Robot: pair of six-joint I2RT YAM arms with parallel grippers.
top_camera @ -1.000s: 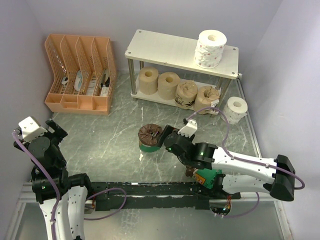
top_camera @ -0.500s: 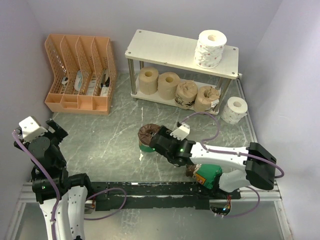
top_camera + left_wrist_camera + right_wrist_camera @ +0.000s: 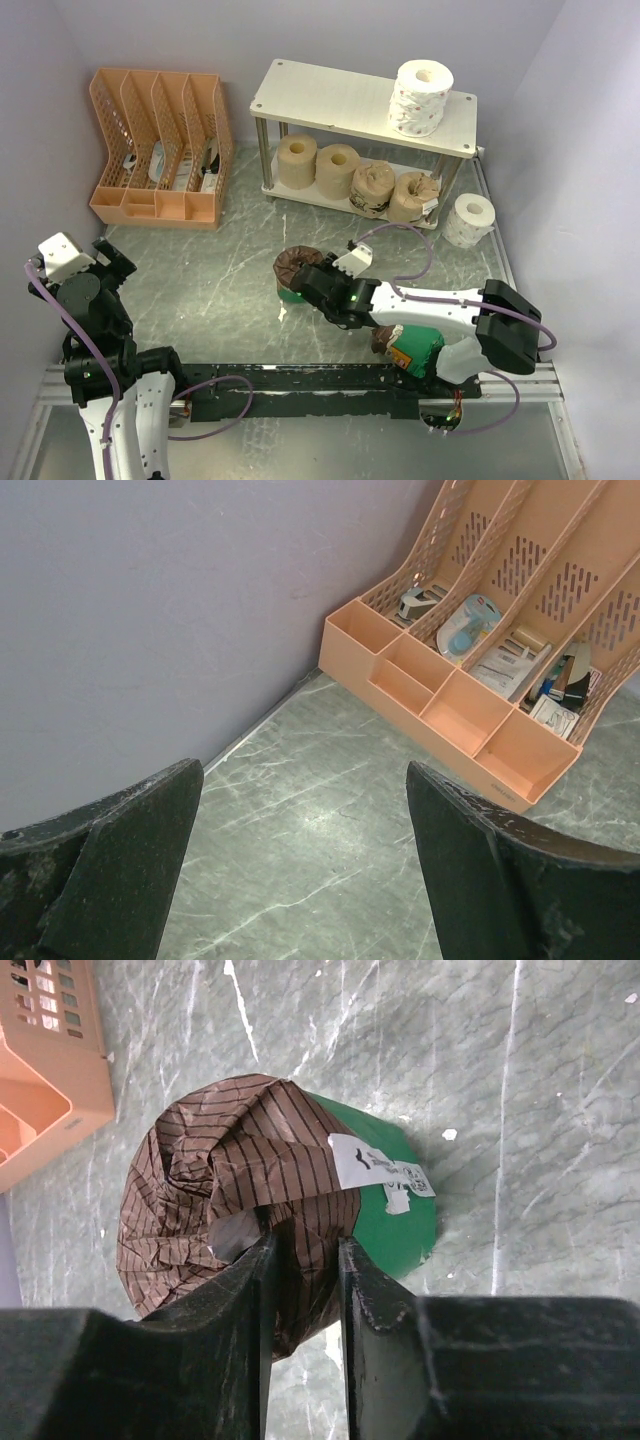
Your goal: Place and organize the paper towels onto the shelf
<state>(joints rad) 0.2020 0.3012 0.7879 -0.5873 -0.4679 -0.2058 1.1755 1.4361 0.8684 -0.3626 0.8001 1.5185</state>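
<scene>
A green-banded paper towel (image 3: 293, 274) with a dark brown striped paper end (image 3: 230, 1175) stands on the table in front of the shelf (image 3: 330, 98). My right gripper (image 3: 318, 282) is shut on the crumpled brown paper at its top, the jaws (image 3: 303, 1260) pinching a fold. A white roll (image 3: 421, 97) stands on the shelf's top board. Several beige rolls (image 3: 337, 170) fill the lower board. Another white roll (image 3: 470, 220) stands on the table right of the shelf. A second green roll (image 3: 412, 350) lies under my right arm. My left gripper (image 3: 300, 810) hangs open over bare table at the near left.
An orange slotted file organizer (image 3: 160, 150) holding small office items stands at the back left, also near my left gripper (image 3: 455, 695). Grey walls close in the left, back and right. A black rail (image 3: 300, 385) runs along the near edge.
My right gripper moved left over the green-banded roll and closed on its brown paper top. The left arm has not moved.
</scene>
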